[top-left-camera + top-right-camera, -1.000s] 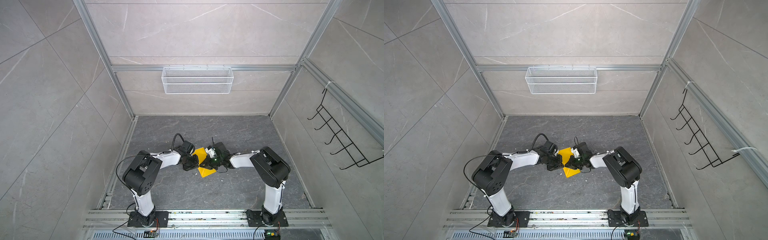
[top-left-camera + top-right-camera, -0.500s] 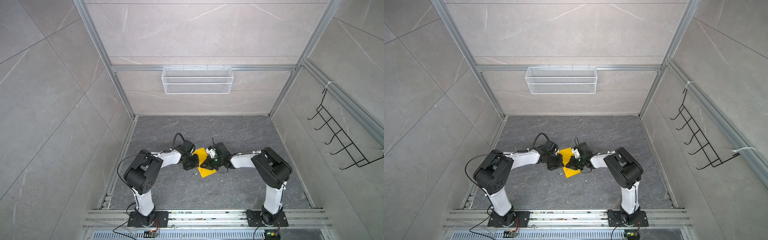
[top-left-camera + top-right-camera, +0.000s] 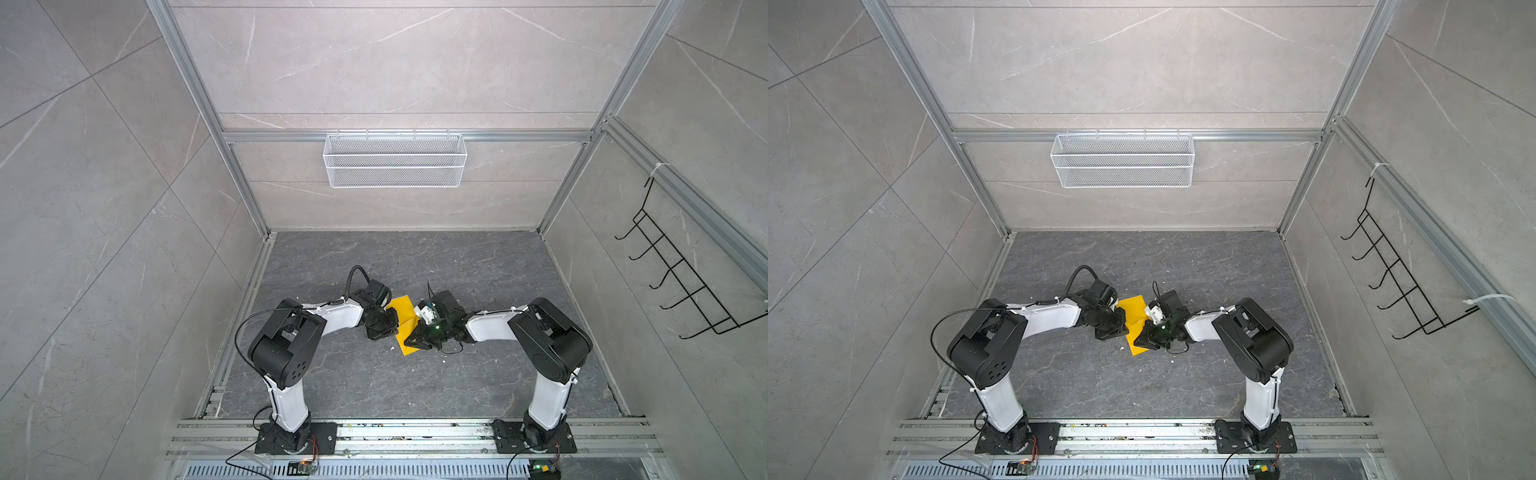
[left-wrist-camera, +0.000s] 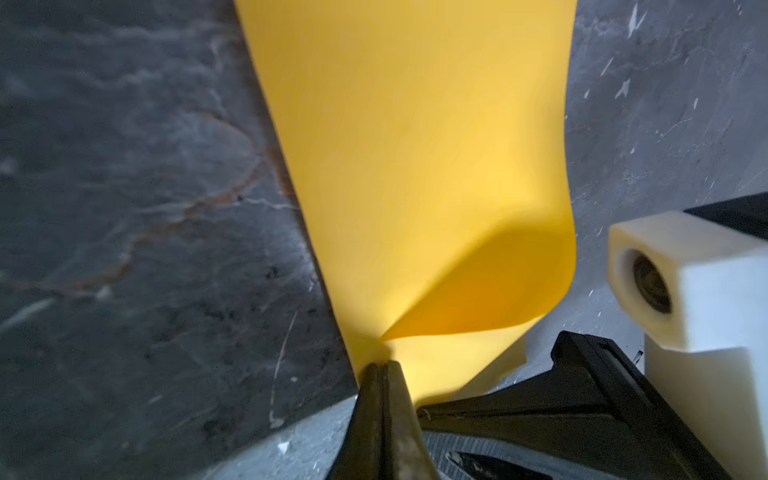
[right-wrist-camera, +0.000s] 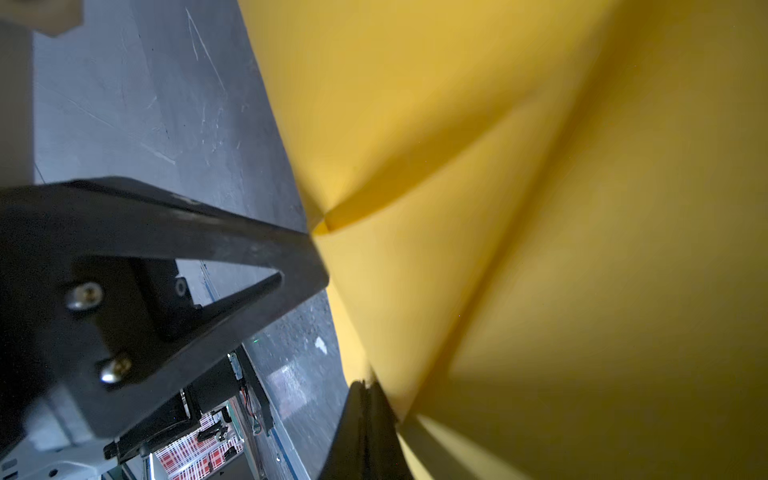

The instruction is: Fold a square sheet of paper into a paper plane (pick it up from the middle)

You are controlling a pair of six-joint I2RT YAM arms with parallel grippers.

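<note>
The square sheet of paper (image 3: 402,322) (image 3: 1133,320) is bright yellow and sits bent and creased on the dark floor between my two arms. My left gripper (image 3: 393,328) (image 4: 381,365) is shut on its left edge, where the paper puckers into a fold (image 4: 415,166). My right gripper (image 3: 410,337) (image 5: 365,384) is shut on the sheet's near right part, and the paper (image 5: 519,208) fills most of the right wrist view. A left fingertip (image 5: 307,253) touches the paper edge there. A paper plane is not in view.
A white wire basket (image 3: 395,166) hangs on the back wall. A black hook rack (image 3: 681,286) hangs on the right wall. An aluminium rail (image 3: 415,432) with both arm bases runs along the front. Small white specks (image 3: 1120,348) lie beside the paper.
Both arms have shifted very slightly. The right gripper has moved a little toward the front along the paper, while the left stays at its left edge.
</note>
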